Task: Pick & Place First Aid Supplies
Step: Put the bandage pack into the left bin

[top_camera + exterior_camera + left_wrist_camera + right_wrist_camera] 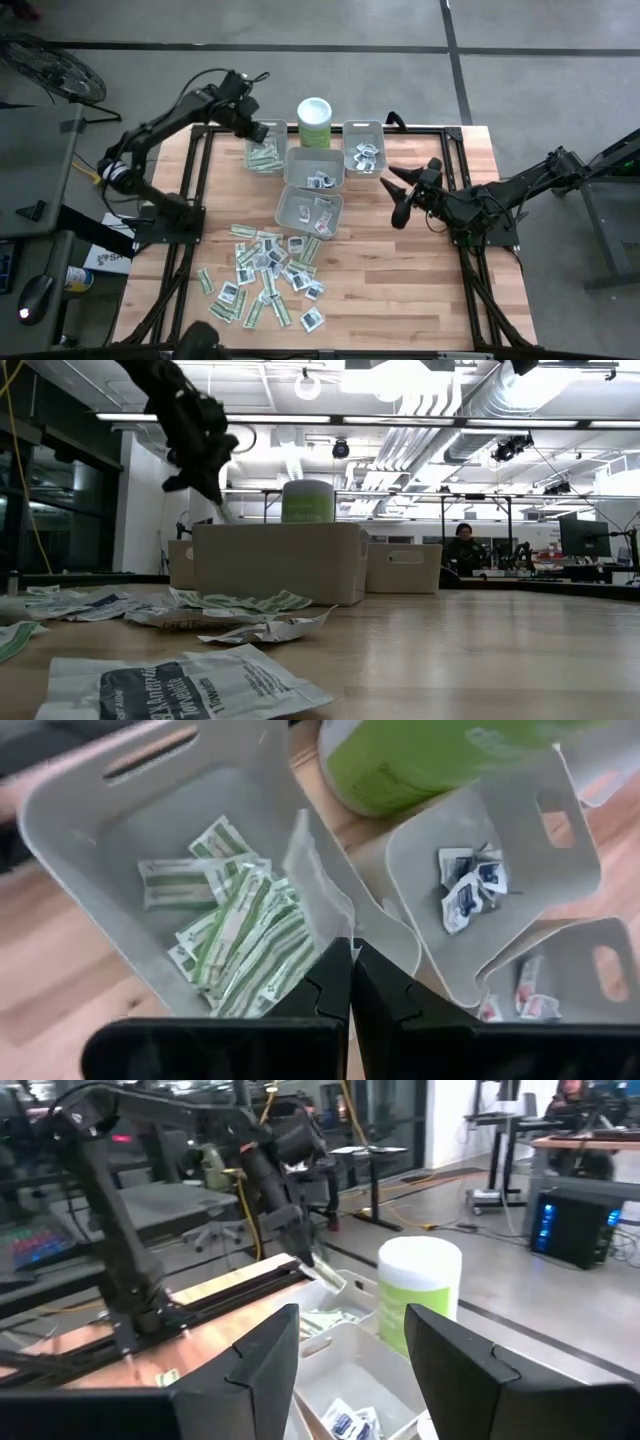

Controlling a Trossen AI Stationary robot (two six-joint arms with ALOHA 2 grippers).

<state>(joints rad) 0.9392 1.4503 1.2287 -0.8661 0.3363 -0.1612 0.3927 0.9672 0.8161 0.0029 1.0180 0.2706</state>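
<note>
Many first aid supplies [265, 275] lie loose on the near left of the wooden table: narrow green-white strips and small white squares. My left gripper [262, 132] is over the far-left grey bin [265, 152] and is shut on one narrow strip packet [328, 1272]. That bin [120, 850] holds a heap of green-white strips [235, 925]. My right gripper [397, 195] hovers open to the right of the bins, with nothing between its fingers [262, 1370]. My left gripper pinches the strip packet by one end [335, 928] between its two shut fingers. The fingers slant down from above. The packet sticks out past the fingertips, lifted clear, over the bin of green-white strips.
Three more grey bins stand nearby: a middle one [315, 168] and a far right one [363, 148] with white squares, and a near one [308, 210]. A pale green canister [314, 120] with a white lid stands behind them. The table's right half [420, 290] is bare wood.
</note>
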